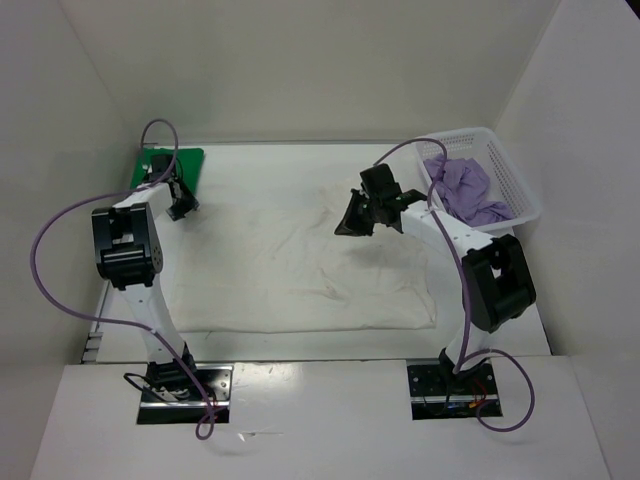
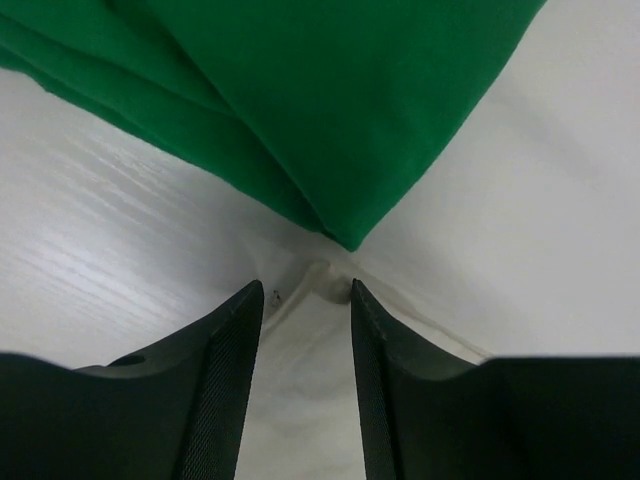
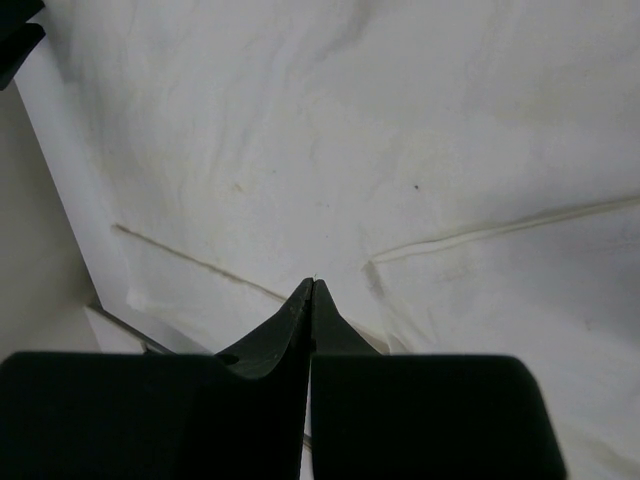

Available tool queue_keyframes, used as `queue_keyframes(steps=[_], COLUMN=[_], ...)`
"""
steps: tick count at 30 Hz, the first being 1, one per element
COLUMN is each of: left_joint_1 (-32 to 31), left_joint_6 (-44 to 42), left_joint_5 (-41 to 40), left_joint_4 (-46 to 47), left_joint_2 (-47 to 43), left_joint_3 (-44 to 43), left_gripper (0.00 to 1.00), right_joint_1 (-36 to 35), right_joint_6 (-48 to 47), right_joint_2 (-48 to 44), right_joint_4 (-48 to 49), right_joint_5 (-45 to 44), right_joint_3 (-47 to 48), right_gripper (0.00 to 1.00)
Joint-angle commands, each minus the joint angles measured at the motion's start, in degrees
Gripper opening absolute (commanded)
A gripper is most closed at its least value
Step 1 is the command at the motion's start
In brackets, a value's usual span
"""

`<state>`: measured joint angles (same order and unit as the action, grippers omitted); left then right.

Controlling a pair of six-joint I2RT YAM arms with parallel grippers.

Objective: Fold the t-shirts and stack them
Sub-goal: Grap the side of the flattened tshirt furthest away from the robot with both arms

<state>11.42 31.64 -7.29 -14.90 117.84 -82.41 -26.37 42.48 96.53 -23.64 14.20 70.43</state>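
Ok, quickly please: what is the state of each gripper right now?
Left gripper: open, holding nothing, over a corner of the white shirt.
Right gripper: closed, nothing visible between its fingers.

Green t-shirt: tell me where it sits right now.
In the top view the green t-shirt lies folded at the far left corner of the table, just beyond the left gripper and beside the spread white t-shirt.

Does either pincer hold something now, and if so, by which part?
Nothing seems held. The left pincer stands open over an edge of the white t-shirt; the right pincer is shut, with no cloth seen in it.
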Motion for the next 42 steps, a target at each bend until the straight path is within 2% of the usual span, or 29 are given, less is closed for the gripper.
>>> queue_keyframes(steps=[1, 6, 9, 11, 18, 20, 24, 29, 32, 33, 35, 38, 39, 42], left_joint_1=[0.01, -0.61, -1.75, -1.75, -2.28, -2.28, -2.28, -2.28, -2.28, -2.28, -2.28, -2.28, -2.28, -2.28], left_joint_6=[-1.49, -2.02, -2.02, -2.02, -0.88, -0.26, 0.88, 2.81, 3.34, 3.95, 3.96, 3.96, 3.96, 3.96], left_joint_5=[-0.36, 0.26, 0.26, 0.26, 0.87, 0.87, 2.1, 3.77, 4.48, 5.09, 5.09, 5.71, 5.71, 6.32], left_joint_4=[1.35, 1.36, 1.36, 1.89, 2.42, 2.94, 3.47, 5.49, 6.11, 6.63, 6.63, 6.63, 6.63, 6.63], left_joint_2=[1.95, 3.62, 4.15, 4.15, 0.99, -0.85, -3.93, -9.54, -12.01, -12.54, -13.34, -14.48, -14.48, -15.19], left_joint_3=[-1.7, -2.23, -2.84, -2.84, -0.3, 0.23, 1.64, 5.93, 6.74, 7.26, 7.27, 7.27, 7.27, 7.27], left_gripper=[0.49, 0.46, 0.34, 0.26, 0.16, 0.15, 0.08, 0.03, 0.0, 0.0, 0.0, 0.0, 0.0, 0.0], right_joint_1=[0.35, 0.35, 0.35, 0.35, 2.72, 3.95, 6.77, 8.88, 8.88, 8.88, 8.88, 9.41, 9.41, 9.41], right_joint_6=[-0.99, -0.99, -0.99, -0.99, -3.18, -5.28, -9.42, -13.21, -14.35, -15.83, -16.63, -17.34, -18.04, -18.57], right_joint_2=[0.5, 1.02, 1.64, 1.64, 9.62, 12.26, 18.77, 33.0, 39.67, 40.66, 43.98, 49.0, 53.11, 60.5], right_joint_4=[3.07, 3.07, 3.07, 2.55, 2.54, 1.32, 0.26, -6.05, -9.93, -9.94, -10.46, -13.62, -16.67, -21.34], right_joint_5=[1.01, 0.39, 0.39, -0.22, -4.87, -6.1, -17.76, -24.56, -29.83, -30.8, -33.53, -34.15, -34.67, -34.67], right_joint_3=[0.32, 0.84, 2.59, 4.52, 14.63, 19.99, 28.6, 43.54, 52.25, 54.35, 56.99, 66.47, 73.29, 85.0], right_gripper=[0.01, 0.03, 0.06, 0.11, 0.3, 0.35, 0.38, 0.44, 0.5, 0.57, 0.57, 0.57, 0.57, 0.57])
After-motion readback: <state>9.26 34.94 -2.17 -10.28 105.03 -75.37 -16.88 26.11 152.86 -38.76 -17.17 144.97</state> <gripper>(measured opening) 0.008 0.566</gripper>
